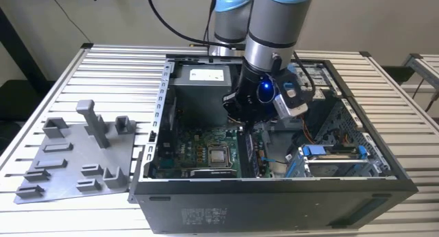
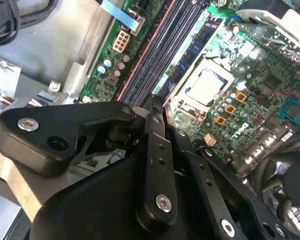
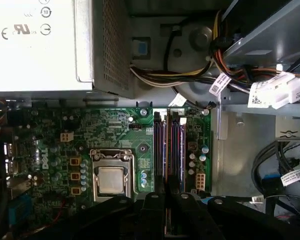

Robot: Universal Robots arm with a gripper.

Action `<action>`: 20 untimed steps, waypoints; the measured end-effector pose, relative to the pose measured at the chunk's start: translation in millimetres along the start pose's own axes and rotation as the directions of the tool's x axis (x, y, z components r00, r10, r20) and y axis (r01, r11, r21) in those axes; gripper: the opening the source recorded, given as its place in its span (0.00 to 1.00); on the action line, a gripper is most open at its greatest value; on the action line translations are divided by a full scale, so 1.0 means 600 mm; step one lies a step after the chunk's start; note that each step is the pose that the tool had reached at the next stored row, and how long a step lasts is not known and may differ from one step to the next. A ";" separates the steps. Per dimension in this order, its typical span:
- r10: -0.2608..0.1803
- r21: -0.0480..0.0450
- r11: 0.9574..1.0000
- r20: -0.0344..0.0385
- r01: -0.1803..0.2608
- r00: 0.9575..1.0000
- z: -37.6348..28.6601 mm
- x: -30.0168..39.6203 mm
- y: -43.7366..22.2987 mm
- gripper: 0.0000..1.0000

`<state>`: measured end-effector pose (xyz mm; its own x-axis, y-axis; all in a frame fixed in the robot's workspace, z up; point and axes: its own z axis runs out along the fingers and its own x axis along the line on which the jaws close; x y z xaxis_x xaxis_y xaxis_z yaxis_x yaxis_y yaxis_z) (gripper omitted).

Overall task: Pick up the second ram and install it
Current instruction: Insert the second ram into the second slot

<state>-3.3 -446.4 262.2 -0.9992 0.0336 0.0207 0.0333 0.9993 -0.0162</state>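
Alignment matters most: with jaws drawn close on what looks like the second ram (image 3: 167, 222), edge-on between them above the memory slots (image 3: 169, 145) near the edge of the motherboard (image 3: 50, 135) beside the processor socket (image 3: 111, 178), the gripper (image 3: 167, 199) should descend square and press evenly along its length.

surface: pale slatted metal table (image 1: 103, 67), ribs running across the exterior view | exterior view's left, on slats: flat grey plastic fixture plate (image 1: 72, 160) carrying upright blocks and one taller post | centre to right, on slats: black metal computer case (image 1: 274, 206), lying open-side up, just beside the plate's edge
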 end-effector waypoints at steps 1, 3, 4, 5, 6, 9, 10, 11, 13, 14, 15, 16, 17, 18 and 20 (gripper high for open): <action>0.000 0.000 1.000 0.000 0.000 1.000 0.003 0.000 -0.001 0.14; 0.000 0.000 1.000 0.000 0.000 1.000 0.009 0.000 -0.002 0.14; 0.000 0.000 1.000 0.000 0.000 1.000 0.012 0.000 -0.003 0.14; 0.000 0.000 1.000 0.000 0.000 1.000 0.015 0.000 -0.003 0.14; 0.000 0.000 1.000 0.000 0.000 1.000 0.018 -0.001 -0.004 0.14; 0.001 0.000 1.000 0.000 -0.001 1.000 0.027 -0.001 -0.007 0.14; 0.002 0.000 1.000 0.000 -0.002 1.000 0.030 -0.001 -0.008 0.14; 0.005 0.000 1.000 0.000 -0.005 1.000 0.033 -0.001 -0.009 0.14; 0.014 0.000 1.000 0.000 -0.014 1.000 0.039 0.000 -0.011 0.14; 0.019 0.000 1.000 0.000 -0.019 1.000 0.042 0.000 -0.012 0.14; 0.024 0.000 1.000 0.000 -0.024 1.000 0.044 0.000 -0.013 0.14; 0.028 0.000 1.000 -0.001 -0.028 1.000 0.045 0.000 -0.014 0.14; 0.029 -0.001 1.000 0.000 -0.029 1.000 0.045 0.000 -0.014 0.14; 0.029 -0.001 1.000 -0.001 -0.029 1.000 0.045 0.000 -0.014 0.14; 0.029 0.000 1.000 -0.001 -0.029 1.000 0.046 0.000 -0.014 0.14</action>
<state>-3.9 -455.0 234.9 -0.9978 0.0625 0.0207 0.0622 0.9979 -0.0163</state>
